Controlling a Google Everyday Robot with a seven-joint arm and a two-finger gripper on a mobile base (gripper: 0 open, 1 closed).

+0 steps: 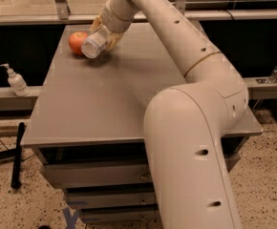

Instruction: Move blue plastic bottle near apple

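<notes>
The blue plastic bottle (93, 45) is clear and pale, seen bottom-first, tilted at the table's far left part. My gripper (101, 35) is opening around the blue plastic bottle, its yellowish fingers (111, 38) on either side of the bottle's body. The red-orange apple (76, 42) sits on the grey table (100, 104) right beside the bottle, on its left; they look to be touching or nearly so. The bottle's cap is hidden behind the gripper.
My large cream arm (191, 128) crosses the right half of the view over the table. A small white pump-dispenser bottle (16, 81) stands on a ledge to the left. A black pole (17, 154) leans by the table's left front. Drawers sit under the tabletop.
</notes>
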